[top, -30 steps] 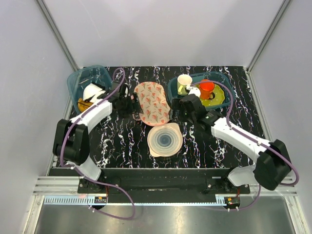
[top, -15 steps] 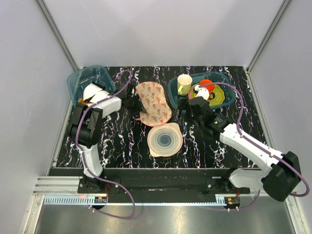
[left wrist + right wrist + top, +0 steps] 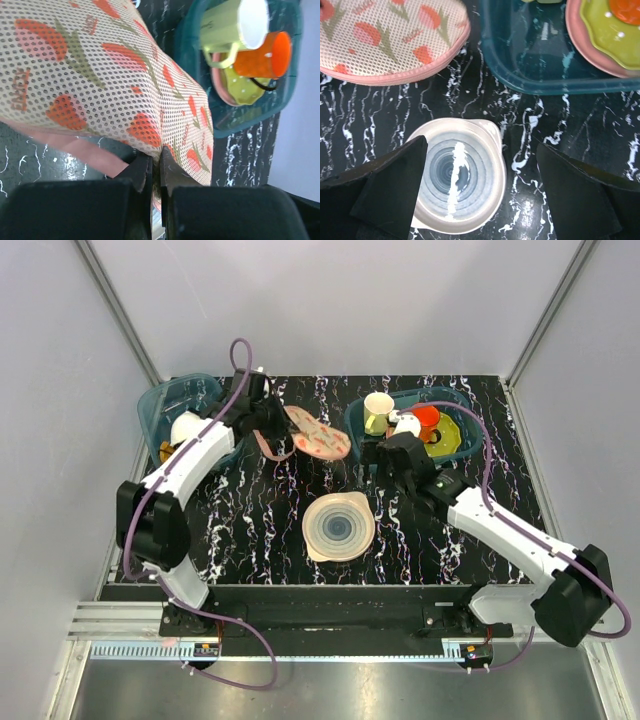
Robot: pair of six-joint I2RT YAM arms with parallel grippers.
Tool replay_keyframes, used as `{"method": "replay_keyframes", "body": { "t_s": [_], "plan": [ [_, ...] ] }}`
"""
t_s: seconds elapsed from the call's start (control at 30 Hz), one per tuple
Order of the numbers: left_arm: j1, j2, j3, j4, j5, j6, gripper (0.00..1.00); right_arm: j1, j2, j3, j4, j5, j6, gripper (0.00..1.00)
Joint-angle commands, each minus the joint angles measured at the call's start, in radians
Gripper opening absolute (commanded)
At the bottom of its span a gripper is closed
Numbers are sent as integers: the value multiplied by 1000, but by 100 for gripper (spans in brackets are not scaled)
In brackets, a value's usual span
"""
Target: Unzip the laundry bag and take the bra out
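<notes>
Your left gripper is now pinching the laundry bag's edge, lifting it at the table's 11 o'clock. Your right gripper is hanging wide open at the bag's 4 o'clock, free for unzipping; the bra isn't showing.

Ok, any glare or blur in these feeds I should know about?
Left wrist: sharp, the laundry bag mesh crisp but filling about a third of the frame. Right wrist: a white glare streak down the ringed disc, and its own fingers show as featureless black. Top external: even light, no harsh shadows.
</notes>
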Motion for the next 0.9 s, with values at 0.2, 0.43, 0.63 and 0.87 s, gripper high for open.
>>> {"method": "replay_keyframes", "body": {
  "t_s": [0.2, 0.43, 0.63, 0.87],
  "plan": [
    [-41, -68, 76, -74, -14, -17, 0, 117, 74, 74, 117, 3, -278, 100],
    [-41, -70, 87, -110, -12, -10, 0, 201, 143, 88, 203, 47, -530, 100],
    [-43, -83, 76, -116, 4, -13, 0, 230, 250, 117, 337, 106, -649, 100],
    [-43, -97, 56, -100, 23, 7, 0, 235, 361, 175, 375, 81, -666, 21]
  ]
}}
